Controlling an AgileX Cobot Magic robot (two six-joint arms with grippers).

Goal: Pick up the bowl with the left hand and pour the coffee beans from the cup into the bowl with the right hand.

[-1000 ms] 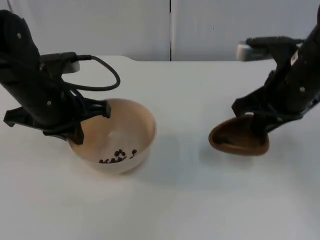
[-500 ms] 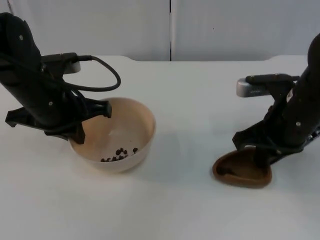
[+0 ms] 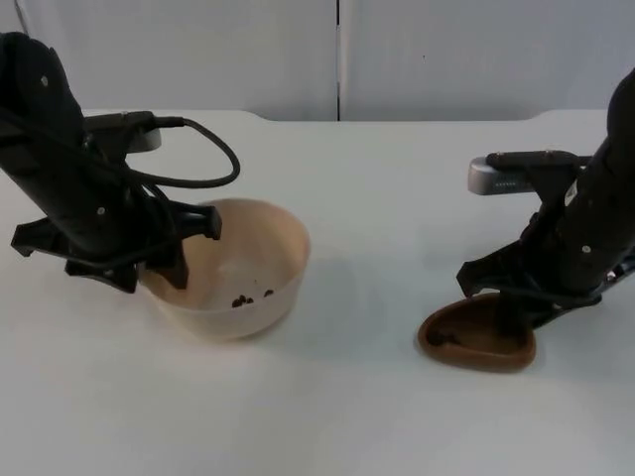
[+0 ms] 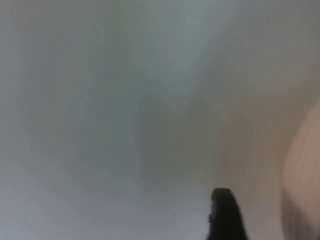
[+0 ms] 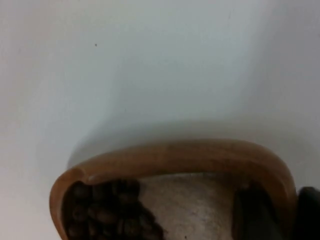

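— White tabletop [image 3: 367,198], smooth and matte, ending at a grey partition wall [image 3: 198,50]. What sits on it?

— A round, pale beige bowl [image 3: 260,260] with a smooth inside, and well apart from it a brown wooden cup [image 3: 476,337], shallow and rather heart-shaped, with a thick rounded rim.

— Where are the coffee beans?

— A few dark coffee beans [image 3: 250,297] lie at the bottom of the bowl. In the right wrist view more beans [image 5: 107,212] are heaped against one end of the cup [image 5: 175,155], whose inner floor looks paler and grainy.

— And the left gripper?

— The left gripper [image 3: 164,260] is at the bowl's rim on the side away from the cup, one finger inside and one outside, opening to let go of the wall. The bowl rests on the tabletop. In the left wrist view a black fingertip [image 4: 226,212] stands just beside the bowl's pale outer wall [image 4: 305,185].

— The right gripper?

— The right gripper [image 3: 508,312] is at the cup's rim, farthest from the bowl, fingers [image 5: 252,215] opening to let go of it, one inside the cup. The cup is low, at or just above the tabletop.
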